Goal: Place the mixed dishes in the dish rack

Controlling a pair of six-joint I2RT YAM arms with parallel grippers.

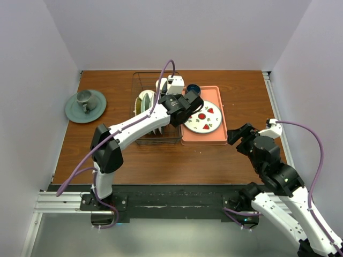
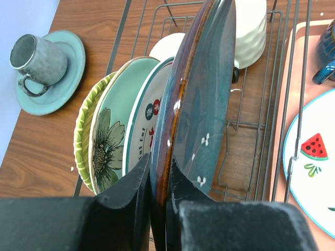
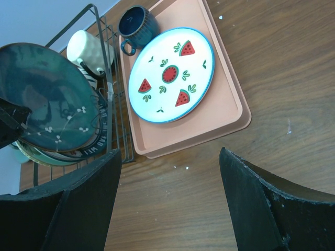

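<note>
The dark wire dish rack (image 1: 135,115) stands at the table's middle back. Several dishes stand on edge in it: a yellow textured plate (image 2: 81,136), a mint-green flowered plate (image 2: 112,120) and a teal-rimmed white patterned plate (image 2: 149,110). A cream bowl (image 2: 167,44) and a cream mug (image 2: 251,29) sit at the rack's far end. My left gripper (image 2: 159,183) is shut on the brown rim of a dark teal plate (image 2: 204,104), which it holds upright inside the rack, right of the other plates. My right gripper (image 3: 170,204) hangs open over bare table, near the tray's corner.
A pink tray (image 1: 203,138) lies against the rack's right side, holding a white plate with red watermelon slices (image 1: 204,116) and a dark blue mug (image 1: 193,89). A grey-green cup on its saucer (image 1: 86,104) sits at the far left. White walls enclose the table.
</note>
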